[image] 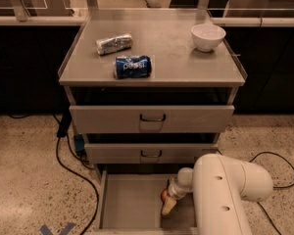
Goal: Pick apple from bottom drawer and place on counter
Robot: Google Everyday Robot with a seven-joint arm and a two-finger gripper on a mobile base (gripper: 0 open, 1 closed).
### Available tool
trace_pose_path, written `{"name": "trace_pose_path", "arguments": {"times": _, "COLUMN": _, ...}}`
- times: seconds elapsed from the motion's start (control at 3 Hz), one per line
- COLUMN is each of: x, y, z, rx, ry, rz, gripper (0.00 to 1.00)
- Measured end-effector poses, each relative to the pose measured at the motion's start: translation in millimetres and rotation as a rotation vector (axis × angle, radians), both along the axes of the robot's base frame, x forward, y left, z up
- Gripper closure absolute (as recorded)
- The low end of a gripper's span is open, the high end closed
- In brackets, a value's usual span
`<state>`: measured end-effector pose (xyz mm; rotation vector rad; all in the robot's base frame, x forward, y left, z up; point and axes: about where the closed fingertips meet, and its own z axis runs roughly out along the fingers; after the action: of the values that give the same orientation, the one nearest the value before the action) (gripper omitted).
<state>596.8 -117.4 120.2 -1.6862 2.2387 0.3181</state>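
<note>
We see the gripper [168,203] in the bottom drawer [127,204], right against the apple [163,195], can't tell if it's gripping

The counter [171,48] is a plain grey-beige. On it lie a blue Pepsi can [132,66] with white lettering, a silvery crinkled packet [113,43] and a white bowl [208,35]. Below the counter, the bottom drawer [130,202] shows a flat grey floor, and the apple [163,195] there is red-orange. The gripper [168,205], also low beneath the counter, is pale cream, its arm [230,190] glossy off-white. The floor [24,170] around the counter is speckled beige, crossed by a black cable [63,155].
</note>
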Motion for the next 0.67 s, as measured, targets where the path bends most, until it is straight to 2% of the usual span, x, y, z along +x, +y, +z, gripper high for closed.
{"name": "trace_pose_path", "arguments": {"times": 0.33, "x": 0.0, "y": 0.0, "z": 0.0, "rx": 0.0, "ry": 0.0, "rz": 0.0, "gripper": 0.17}}
{"name": "trace_pose_path", "arguments": {"times": 0.67, "x": 0.0, "y": 0.0, "z": 0.0, "rx": 0.0, "ry": 0.0, "rz": 0.0, "gripper": 0.39}}
